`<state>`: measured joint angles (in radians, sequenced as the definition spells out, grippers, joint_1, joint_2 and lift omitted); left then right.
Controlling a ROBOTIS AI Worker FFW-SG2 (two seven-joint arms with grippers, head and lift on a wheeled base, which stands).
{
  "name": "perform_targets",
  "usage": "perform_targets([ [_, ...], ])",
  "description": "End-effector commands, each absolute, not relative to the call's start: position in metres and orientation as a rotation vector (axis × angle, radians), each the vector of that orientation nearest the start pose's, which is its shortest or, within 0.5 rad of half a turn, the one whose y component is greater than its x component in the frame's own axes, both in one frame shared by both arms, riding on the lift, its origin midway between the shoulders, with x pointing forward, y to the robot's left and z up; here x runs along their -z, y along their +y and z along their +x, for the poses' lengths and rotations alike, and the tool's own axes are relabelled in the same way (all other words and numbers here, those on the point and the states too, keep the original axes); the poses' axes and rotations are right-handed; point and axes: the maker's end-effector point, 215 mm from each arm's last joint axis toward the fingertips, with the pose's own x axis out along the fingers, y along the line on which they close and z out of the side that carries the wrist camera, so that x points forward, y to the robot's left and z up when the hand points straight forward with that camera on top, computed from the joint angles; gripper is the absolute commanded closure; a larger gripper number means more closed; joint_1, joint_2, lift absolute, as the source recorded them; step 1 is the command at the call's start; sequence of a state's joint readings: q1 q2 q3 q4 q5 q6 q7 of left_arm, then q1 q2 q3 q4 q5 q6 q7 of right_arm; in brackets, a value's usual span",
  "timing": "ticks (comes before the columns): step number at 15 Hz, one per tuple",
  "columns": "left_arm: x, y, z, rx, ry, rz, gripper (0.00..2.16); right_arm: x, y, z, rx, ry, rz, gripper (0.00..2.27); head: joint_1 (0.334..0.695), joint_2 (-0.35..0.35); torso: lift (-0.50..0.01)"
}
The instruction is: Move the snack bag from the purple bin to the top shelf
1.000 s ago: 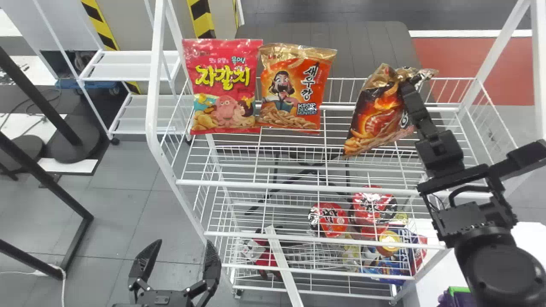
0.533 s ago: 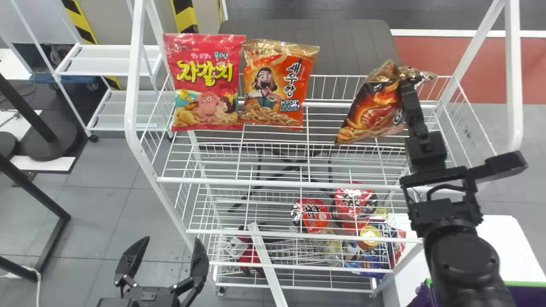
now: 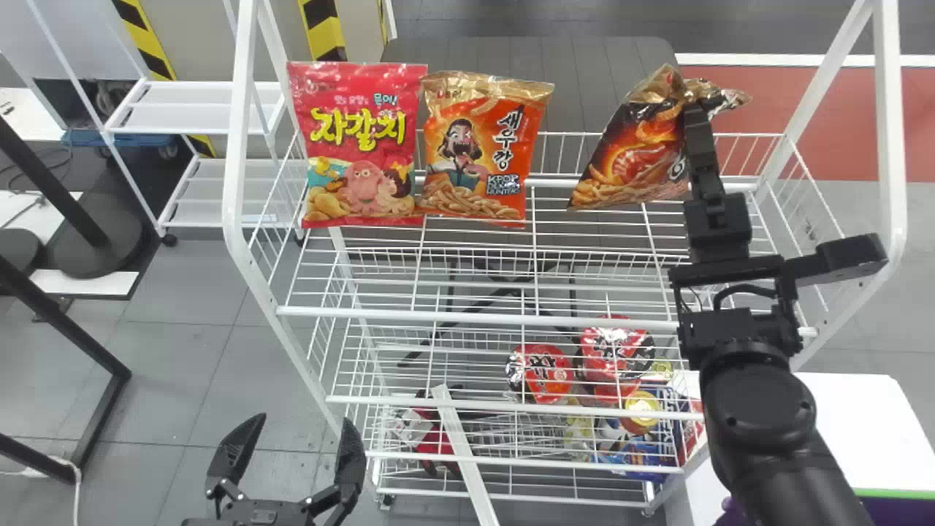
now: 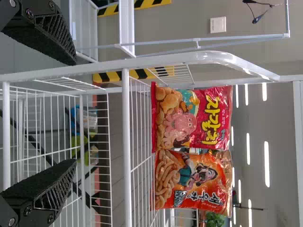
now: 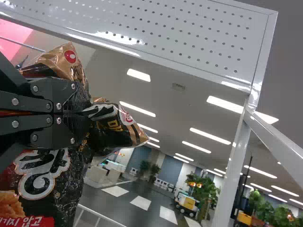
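Head view: right gripper (image 3: 697, 106)'s got the snack bag (image 3: 632, 153) pinched by its top, over the top shelf (image 3: 475, 317).
Left gripper (image 3: 305, 420) sits wide open, empty. Left wrist view: yep, big gap between the fingers (image 4: 45, 187). Right wrist view: jaws squeezed together on crumpled wrapper.

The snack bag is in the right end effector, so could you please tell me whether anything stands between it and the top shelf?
Nothing visible does: the snack bag, held by the right end effector, is beyond the front rail of the top shelf, and the orange bag to its left leaves a gap.
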<state>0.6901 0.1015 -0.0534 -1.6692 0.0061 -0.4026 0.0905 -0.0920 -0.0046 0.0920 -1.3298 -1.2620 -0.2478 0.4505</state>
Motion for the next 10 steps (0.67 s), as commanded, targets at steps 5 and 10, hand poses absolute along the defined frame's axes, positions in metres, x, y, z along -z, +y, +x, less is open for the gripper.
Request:
perform_targets([
  [5,0.49,0.234,0.325,0.01,0.189,0.063,0.08,0.341,-0.188,0.621,-0.225,-0.235,1.247,2.25,0.695,0.03,0.0],
  [10,0.489,0.235,0.325,0.01,0.186,0.065,0.08,0.349,-0.184,0.63,-0.216,-0.225,1.233,2.25,0.695,0.056,0.0],
])
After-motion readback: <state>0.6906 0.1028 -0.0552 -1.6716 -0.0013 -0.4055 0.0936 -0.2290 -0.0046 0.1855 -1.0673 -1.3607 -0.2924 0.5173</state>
